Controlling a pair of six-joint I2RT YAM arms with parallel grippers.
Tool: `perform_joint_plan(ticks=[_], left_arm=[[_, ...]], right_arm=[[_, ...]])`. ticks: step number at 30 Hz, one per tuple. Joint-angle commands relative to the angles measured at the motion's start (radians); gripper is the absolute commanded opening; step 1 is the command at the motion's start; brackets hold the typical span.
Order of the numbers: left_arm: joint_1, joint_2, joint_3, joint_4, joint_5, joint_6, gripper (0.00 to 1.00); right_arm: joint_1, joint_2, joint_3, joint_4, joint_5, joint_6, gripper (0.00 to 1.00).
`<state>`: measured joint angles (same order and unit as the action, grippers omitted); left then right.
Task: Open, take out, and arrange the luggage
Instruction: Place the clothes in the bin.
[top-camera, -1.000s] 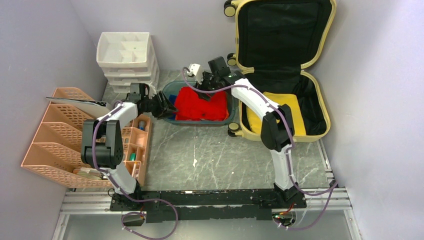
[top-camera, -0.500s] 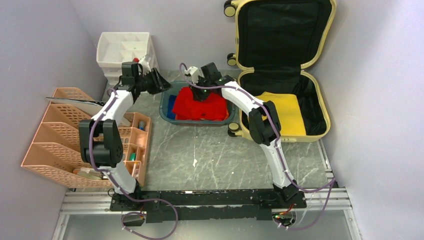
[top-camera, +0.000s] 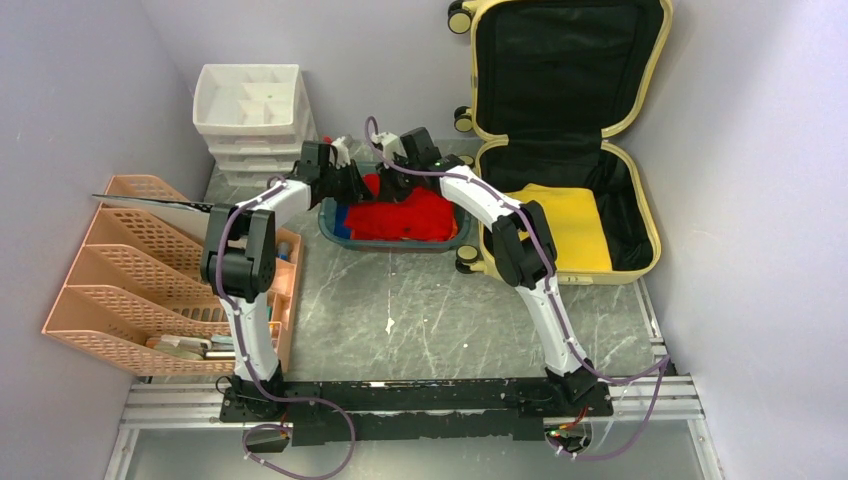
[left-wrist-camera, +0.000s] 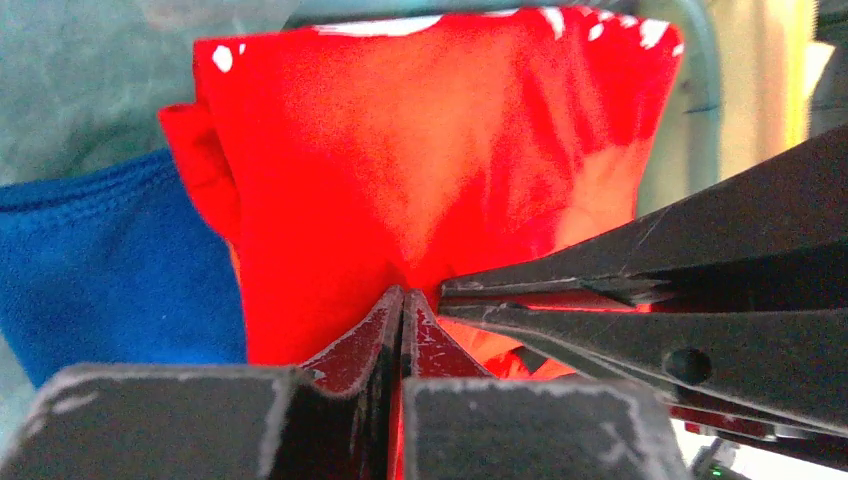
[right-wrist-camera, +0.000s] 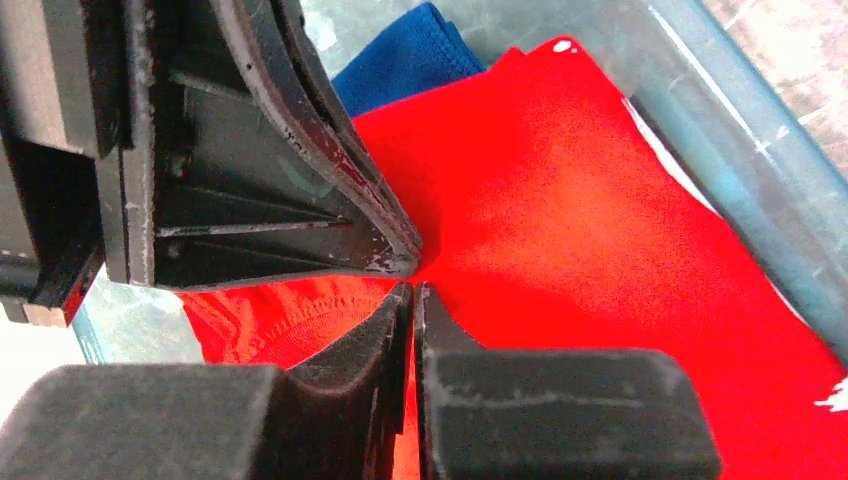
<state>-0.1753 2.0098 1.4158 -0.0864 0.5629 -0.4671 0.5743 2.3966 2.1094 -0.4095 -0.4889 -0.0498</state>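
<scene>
Left gripper (left-wrist-camera: 403, 295): pinched shut on soft red cloth (top-camera: 415, 215).
Right gripper (right-wrist-camera: 412, 290): clamped on the same cloth's fold.
Luggage (top-camera: 560, 70): open, rounded yellow hard shell, black fabric lining.

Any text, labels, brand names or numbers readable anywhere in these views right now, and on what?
Nothing can be read in any view.
red garment: white print flecks along its edge, cut off and blurred, not legible.
luggage: no lettering or logo visible.
white drawer unit: no label visible.
</scene>
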Motion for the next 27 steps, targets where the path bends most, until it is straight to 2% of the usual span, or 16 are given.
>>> perform_joint_plan(ticks=[1,5,8,14,18,21,24,27], left_arm=[[-0.025,-0.026,-0.003,-0.075,-0.194,0.132,0.05],[-0.035,-0.017,-0.018,-0.086,-0.244,0.152,0.05],[-0.034,-0.007,-0.003,-0.076,-0.172,0.133,0.09],[0.002,-0.075,-0.010,0.030,-0.002,0.050,0.27],[0.030,-0.131,-0.043,0.063,0.034,0.044,0.32],[0.034,-0.164,-0.095,0.042,0.017,0.081,0.31],[0.034,-0.160,-0.148,0.008,0.002,0.121,0.29],[0.032,-0.134,-0.185,0.000,-0.019,0.147,0.28]], right_arm=[[-0.011,-0.009,-0.011,0.005,-0.027,0.011,0.09],[-0.011,-0.010,-0.013,-0.047,-0.019,-0.031,0.09],[-0.014,-0.024,-0.007,-0.075,-0.024,-0.050,0.08],[-0.023,-0.109,0.018,-0.125,-0.044,-0.099,0.10],[-0.063,-0.224,0.022,-0.144,-0.055,-0.119,0.22],[-0.129,-0.314,0.002,-0.148,-0.043,-0.117,0.39],[-0.203,-0.391,-0.026,-0.163,-0.030,-0.128,0.49],[-0.268,-0.451,-0.065,-0.186,0.035,-0.164,0.55]])
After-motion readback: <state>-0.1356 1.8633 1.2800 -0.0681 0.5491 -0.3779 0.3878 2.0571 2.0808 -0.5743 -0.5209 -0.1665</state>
